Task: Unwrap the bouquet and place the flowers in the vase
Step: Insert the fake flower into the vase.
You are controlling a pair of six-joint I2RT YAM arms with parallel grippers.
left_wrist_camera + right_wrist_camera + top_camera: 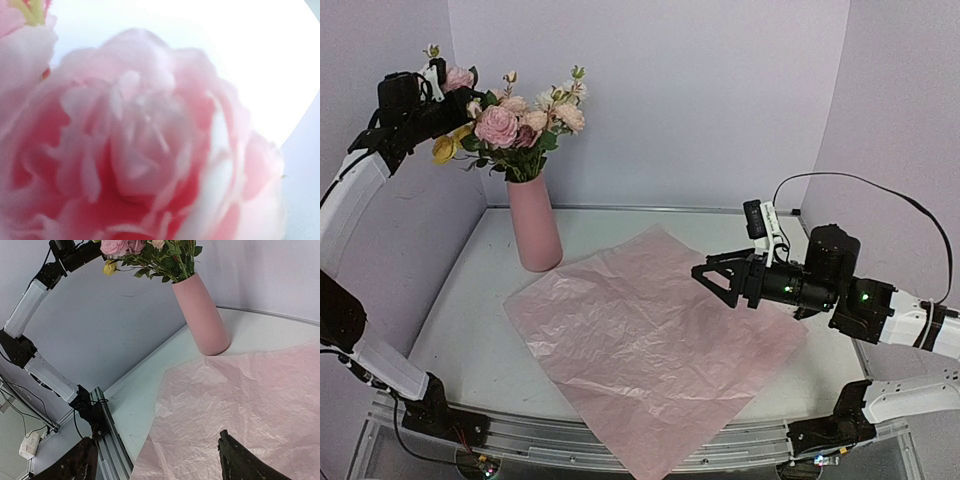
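The flowers [515, 120] stand in the tall pink vase [535, 228] at the back left of the table, with pink, cream and yellow blooms above green leaves. My left gripper [440, 85] is up at the left side of the blooms. A blurred pink bloom [140, 150] fills the left wrist view and hides the fingers. The bouquet's crinkled pink paper [640, 350] lies flat and unfolded across the table. My right gripper [715, 278] hovers open over the paper's right part, with nothing between its fingers. The right wrist view shows the vase [200, 315], the flowers [160, 252] and the paper [240, 390].
The paper's near corner hangs over the metal rail [570, 440] at the table's front edge. Pale walls close in the table [470, 300] at the back and on both sides. The vase stands close to the back left corner.
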